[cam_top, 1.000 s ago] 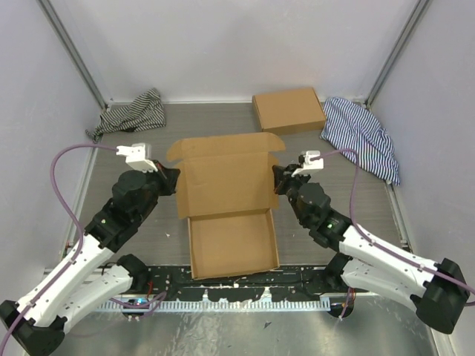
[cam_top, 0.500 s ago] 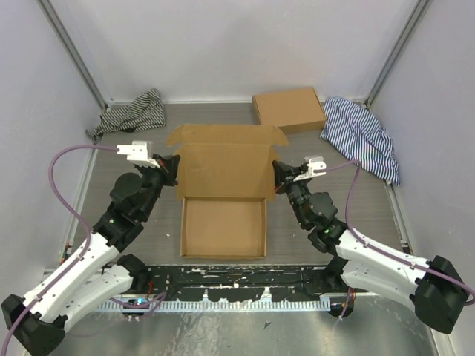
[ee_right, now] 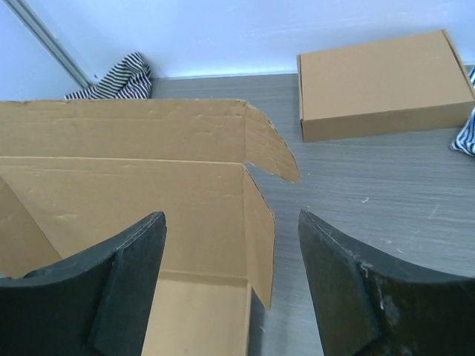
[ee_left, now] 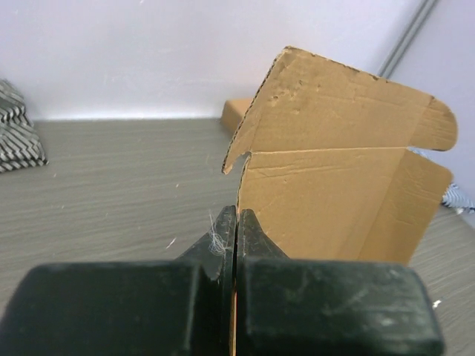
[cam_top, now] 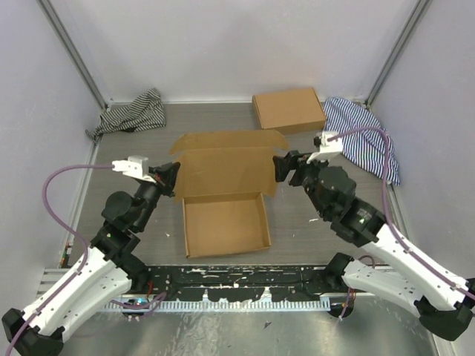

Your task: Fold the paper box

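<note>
The paper box lies mid-table as a shallow brown tray, its lid standing up at the far side with the top flap bent back. My left gripper is shut on the lid's left side flap. In the left wrist view the gripper has its jaws pressed together with a sliver of cardboard between them, and the box rises just beyond. My right gripper is open beside the lid's right edge. In the right wrist view the right side flap stands free between the gripper's wide jaws.
A second, fully formed flat brown box lies at the back right. A black-and-white striped cloth sits in the back left corner and a blue striped cloth at the right. White walls enclose the table.
My right gripper has opened and let go of the lid's right flap, and its arm has lifted and drawn back to the right. The lid has swung up to stand more upright.
</note>
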`<action>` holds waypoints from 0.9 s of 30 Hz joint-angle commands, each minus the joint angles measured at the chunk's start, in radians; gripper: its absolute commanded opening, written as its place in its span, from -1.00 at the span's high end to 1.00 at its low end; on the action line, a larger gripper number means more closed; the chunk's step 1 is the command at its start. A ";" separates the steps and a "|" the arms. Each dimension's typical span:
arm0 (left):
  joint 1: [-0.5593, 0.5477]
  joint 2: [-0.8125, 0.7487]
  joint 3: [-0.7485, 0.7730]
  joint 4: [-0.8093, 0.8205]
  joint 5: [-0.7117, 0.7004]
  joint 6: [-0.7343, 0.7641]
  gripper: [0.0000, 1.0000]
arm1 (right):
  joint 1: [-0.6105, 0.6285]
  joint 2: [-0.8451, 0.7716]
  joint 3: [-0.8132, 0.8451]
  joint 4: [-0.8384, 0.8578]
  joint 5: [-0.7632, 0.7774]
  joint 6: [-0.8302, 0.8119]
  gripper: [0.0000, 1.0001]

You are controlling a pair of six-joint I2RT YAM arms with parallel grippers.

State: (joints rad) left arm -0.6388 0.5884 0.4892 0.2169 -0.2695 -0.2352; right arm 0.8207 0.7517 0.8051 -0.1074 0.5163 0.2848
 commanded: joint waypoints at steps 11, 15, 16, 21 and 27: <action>-0.004 -0.170 -0.018 -0.020 0.147 0.005 1.00 | -0.013 0.233 0.468 -0.742 -0.039 0.027 -0.43; -0.005 -0.190 -0.025 -0.028 0.146 0.002 1.00 | -0.060 0.246 0.485 -0.725 -0.058 -0.019 -0.44; -0.004 -0.193 -0.025 -0.032 0.148 0.002 1.00 | -0.074 0.249 0.485 -0.716 -0.083 -0.033 -0.43; -0.004 -0.211 -0.024 -0.047 0.159 -0.002 1.00 | -0.158 0.293 0.496 -0.681 -0.240 -0.082 -0.35; -0.004 -0.236 -0.037 -0.063 0.162 -0.015 1.00 | -0.285 0.342 0.511 -0.636 -0.485 -0.108 -0.22</action>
State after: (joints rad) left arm -0.6388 0.3771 0.4683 0.1436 -0.1215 -0.2379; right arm 0.5835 1.0767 1.2659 -0.8135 0.2173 0.2161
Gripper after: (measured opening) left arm 0.011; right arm 0.628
